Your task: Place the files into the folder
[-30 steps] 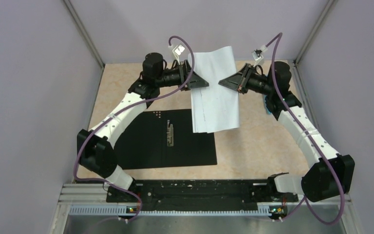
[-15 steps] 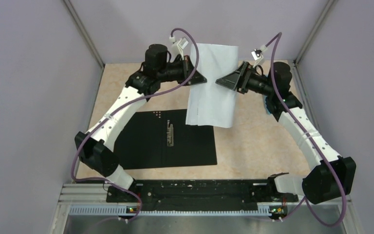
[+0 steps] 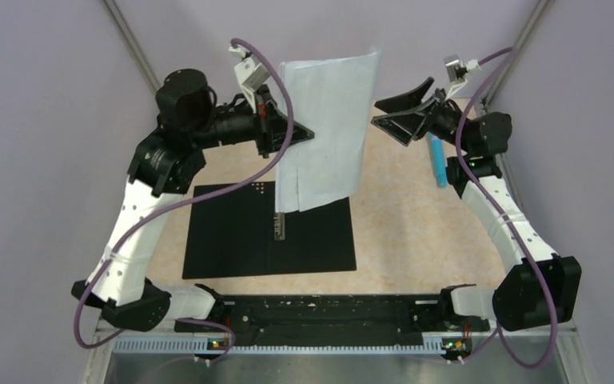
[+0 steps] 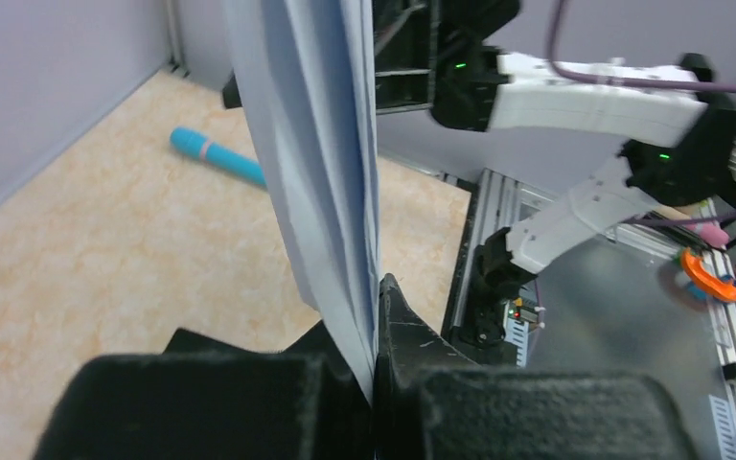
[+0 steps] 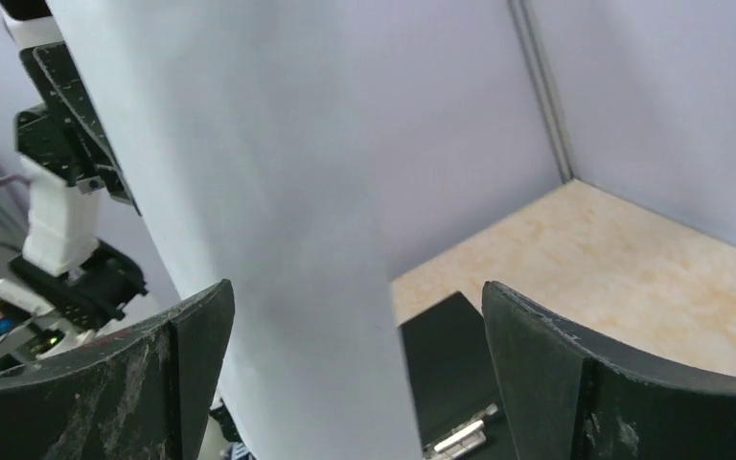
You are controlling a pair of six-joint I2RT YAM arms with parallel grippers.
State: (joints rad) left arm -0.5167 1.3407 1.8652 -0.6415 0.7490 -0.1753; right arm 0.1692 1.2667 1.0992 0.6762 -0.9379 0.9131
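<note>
Now the left tool [image 3: 302, 134] pinches the files [image 3: 324, 128] edgewise so they hang above the open folder [image 3: 232, 240]; the right tool [image 3: 377, 112] is spread.

A robotics lab test cell: plain lilac walls [image 3: 40, 120] and metal corner posts [image 3: 136, 56] box in a tan tabletop [image 3: 416, 232], with two cabled arms [image 3: 128, 236] bolted to an aluminium rail [image 3: 288, 344].

You have a thick blue plastic tube [image 3: 438, 162] lying right of centre on the beige marbled surface [image 3: 416, 232].
</note>
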